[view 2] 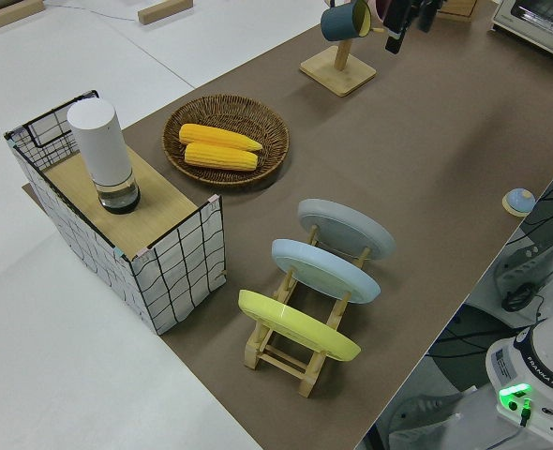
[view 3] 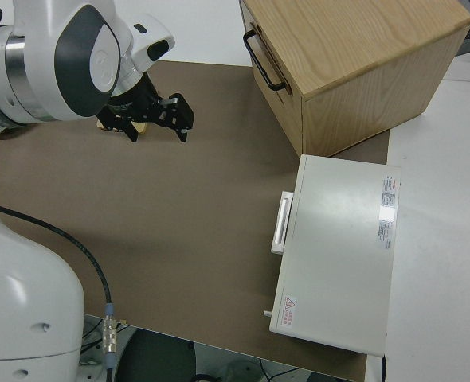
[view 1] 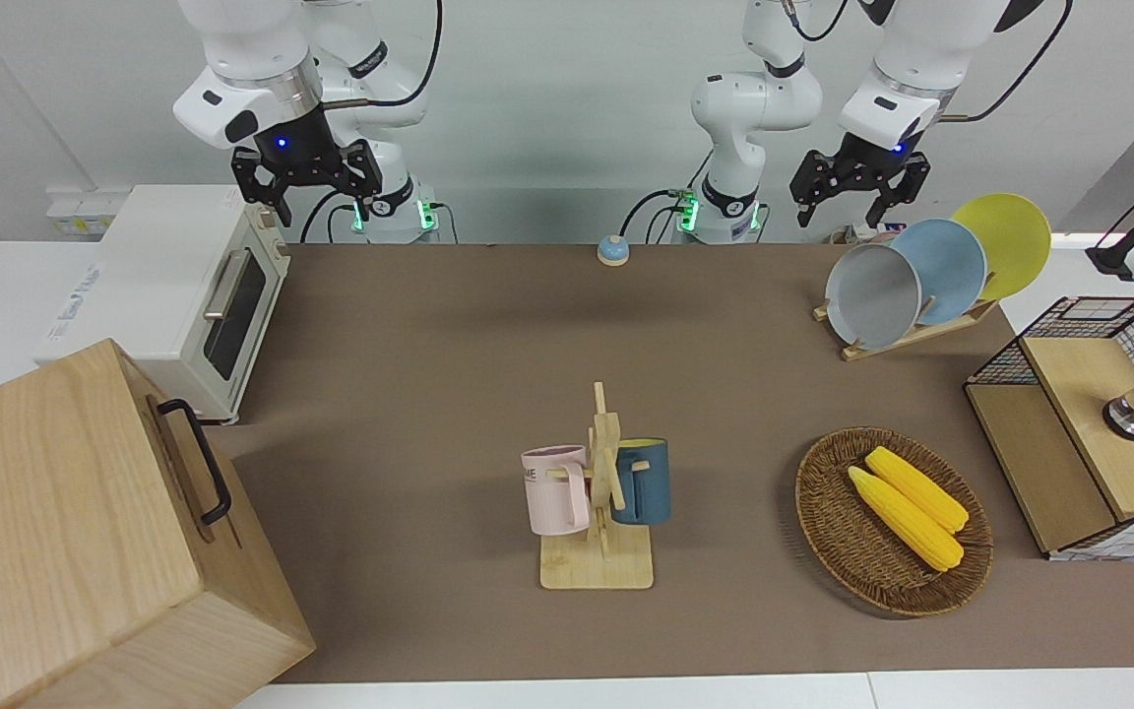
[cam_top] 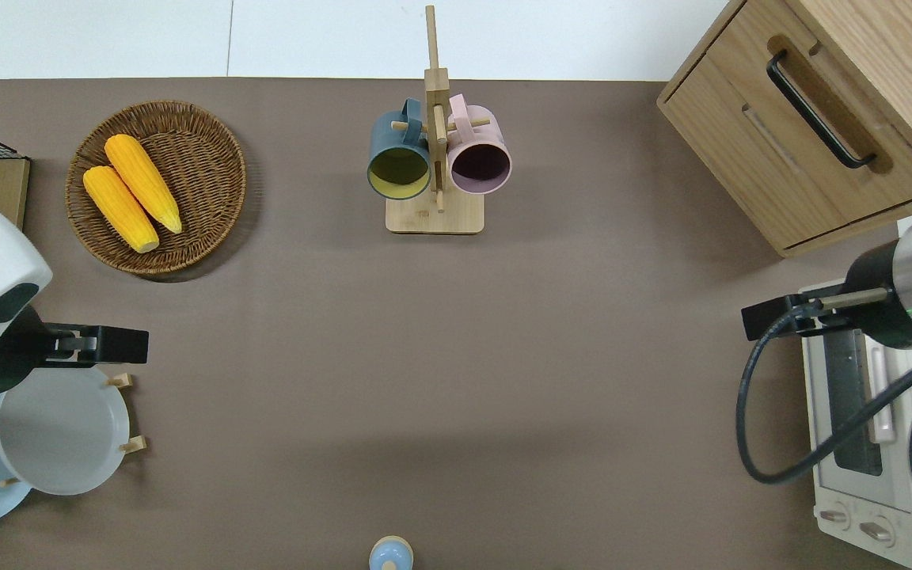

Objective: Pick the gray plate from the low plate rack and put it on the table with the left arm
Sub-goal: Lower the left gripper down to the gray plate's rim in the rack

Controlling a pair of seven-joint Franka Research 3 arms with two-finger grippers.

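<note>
The gray plate leans in the low plate rack at the left arm's end of the table, in the slot farthest from the robots. Up in the air, my left gripper hangs open over the table beside the rack, toward the table's middle, holding nothing. My right gripper is parked and open.
A sky-blue plate and a yellow plate fill the rack's other slots. A wicker basket of corn, a mug stand, a wire crate, a toaster oven, a wooden drawer box and a small bell stand around.
</note>
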